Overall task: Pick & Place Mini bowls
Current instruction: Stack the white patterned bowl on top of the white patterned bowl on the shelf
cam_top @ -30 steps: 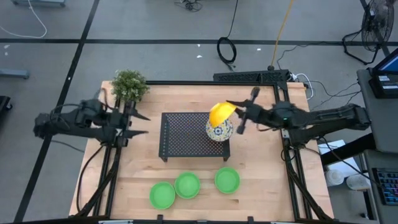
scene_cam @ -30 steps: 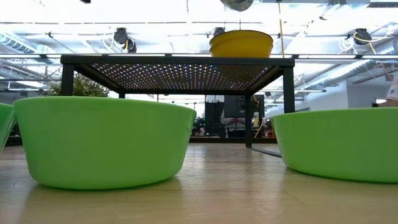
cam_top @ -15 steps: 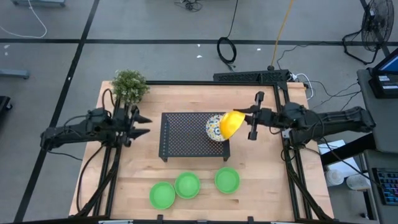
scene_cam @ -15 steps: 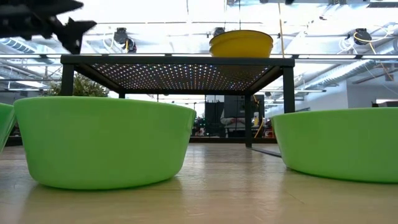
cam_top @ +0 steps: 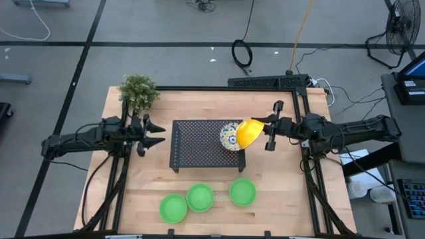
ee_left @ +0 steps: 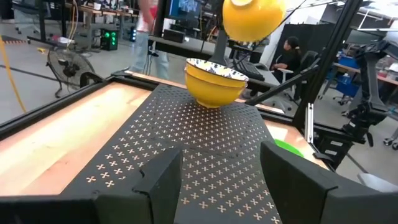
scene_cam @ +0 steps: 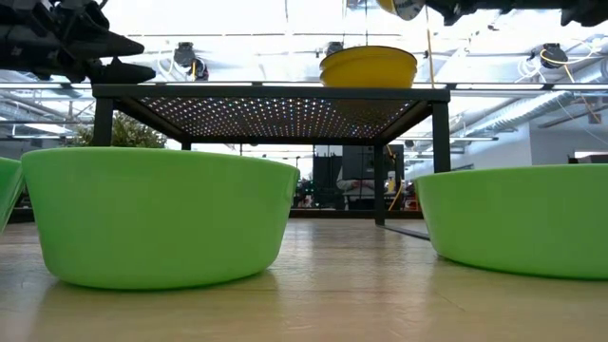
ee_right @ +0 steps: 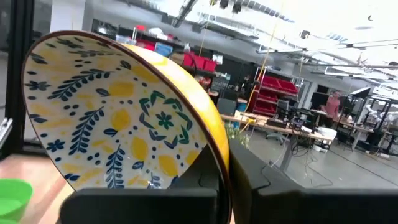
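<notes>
Right of centre in the high view, my right gripper (cam_top: 265,129) is pinched tight on the rim of a small round bowl, yellow outside and white with blue-and-yellow floral pattern inside (cam_top: 247,133), carried tilted on its side in the air at the right end of the black perforated metal rack (cam_top: 199,143). The right wrist view shows the patterned inside (ee_right: 124,118) filling about the left half of the frame, with the rim running down between my own fingers.

A second patterned bowl (cam_top: 230,136) stands upright on the rack's right end, just under and beside the carried one; the left wrist view shows the two apart, one hanging above the other (ee_left: 214,81). Three plain bright green plastic bowls (cam_top: 200,197) sit in a row on the wooden table (cam_top: 279,199) at lower centre of the high view.

My left gripper (cam_top: 151,131) hangs partly open at the rack's left end, holding nothing.

My read is that the patterned bowls are glazed ceramic: stiff, smooth, rather heavy for a rim pinch, and liable to chip if they knock together. A grip across the wall at the rim is the only real purchase, and tilted like this the bowl could swing or slip. The green ones look light and forgiving, and could be taken by the rim too.
</notes>
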You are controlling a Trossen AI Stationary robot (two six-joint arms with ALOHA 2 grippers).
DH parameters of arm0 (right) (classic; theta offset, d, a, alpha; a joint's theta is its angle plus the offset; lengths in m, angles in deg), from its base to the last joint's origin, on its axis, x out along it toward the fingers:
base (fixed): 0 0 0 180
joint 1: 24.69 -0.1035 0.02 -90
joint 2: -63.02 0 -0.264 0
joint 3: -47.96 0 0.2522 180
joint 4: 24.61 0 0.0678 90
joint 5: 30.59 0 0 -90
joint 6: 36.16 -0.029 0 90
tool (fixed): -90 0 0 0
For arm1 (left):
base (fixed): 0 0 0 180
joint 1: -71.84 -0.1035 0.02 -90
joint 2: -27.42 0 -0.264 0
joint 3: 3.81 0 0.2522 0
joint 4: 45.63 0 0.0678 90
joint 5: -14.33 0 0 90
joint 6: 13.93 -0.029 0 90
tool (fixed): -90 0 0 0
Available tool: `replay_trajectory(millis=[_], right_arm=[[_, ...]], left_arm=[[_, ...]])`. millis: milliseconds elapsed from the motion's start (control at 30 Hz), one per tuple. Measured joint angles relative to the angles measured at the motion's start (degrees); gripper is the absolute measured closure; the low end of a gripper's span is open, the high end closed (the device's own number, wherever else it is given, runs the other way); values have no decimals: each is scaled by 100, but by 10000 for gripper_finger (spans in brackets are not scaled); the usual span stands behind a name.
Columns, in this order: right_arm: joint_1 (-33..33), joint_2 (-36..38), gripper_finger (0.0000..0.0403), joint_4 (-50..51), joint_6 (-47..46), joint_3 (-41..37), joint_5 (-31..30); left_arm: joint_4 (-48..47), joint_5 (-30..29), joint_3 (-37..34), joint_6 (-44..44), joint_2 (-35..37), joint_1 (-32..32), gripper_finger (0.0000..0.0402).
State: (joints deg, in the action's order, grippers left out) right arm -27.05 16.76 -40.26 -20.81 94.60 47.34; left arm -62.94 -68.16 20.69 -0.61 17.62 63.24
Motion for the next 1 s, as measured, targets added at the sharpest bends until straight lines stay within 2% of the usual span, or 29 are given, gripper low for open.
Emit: replay_trajectory(millis=[1000], right_arm=[[0, -13, 401, 265, -117, -2, -7]], left_arm=[[37, -2, 7, 4, 0, 0, 183]])
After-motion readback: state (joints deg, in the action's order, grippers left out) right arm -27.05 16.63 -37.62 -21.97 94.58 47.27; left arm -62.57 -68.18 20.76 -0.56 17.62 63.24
